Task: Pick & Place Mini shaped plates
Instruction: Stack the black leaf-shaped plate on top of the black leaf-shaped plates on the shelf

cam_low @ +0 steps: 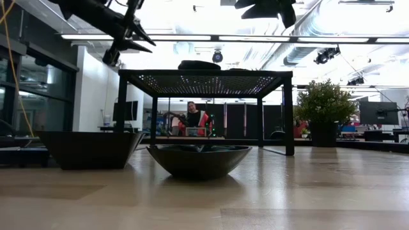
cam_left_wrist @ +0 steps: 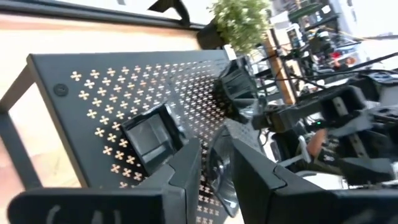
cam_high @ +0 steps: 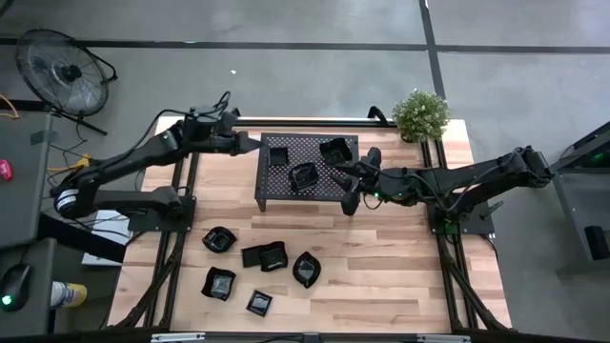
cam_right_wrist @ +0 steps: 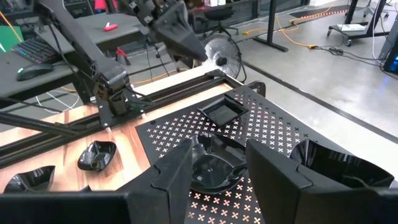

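A shallow rounded glossy black dish [cam_low: 199, 160] sits closest to the low camera on the pale wooden counter [cam_high: 381, 276], with a square-sided black dish [cam_low: 89, 149] just beside it. Behind them stands the black perforated metal rack [cam_high: 307, 169], a low table on four legs. Three mini plates rest on the rack's top: a small square black plate [cam_high: 279, 155] toward its left end, a rounded black plate [cam_high: 303, 176] near its middle, and a larger angular black plate [cam_high: 335, 150] at its right far corner. In front of the rack, loose on the counter, lie six more: a rounded plate [cam_high: 219, 240], two touching square ones [cam_high: 254, 256] [cam_high: 274, 255], a teardrop plate [cam_high: 306, 270], a squarish plate [cam_high: 218, 283] and a little square plate [cam_high: 259, 303]. The right hand [cam_high: 345, 181] reaches over the rack's right end, its fingers [cam_right_wrist: 171, 171] spread with the rounded plate showing between them. The left hand [cam_high: 250, 143] hovers at the rack's left far corner, fingers [cam_left_wrist: 186, 165] parted and holding nothing. A small green potted plant [cam_high: 420, 114] stands beyond the rack's right end, and a person in a bright vest [cam_low: 194, 119] is visible far behind the rack.
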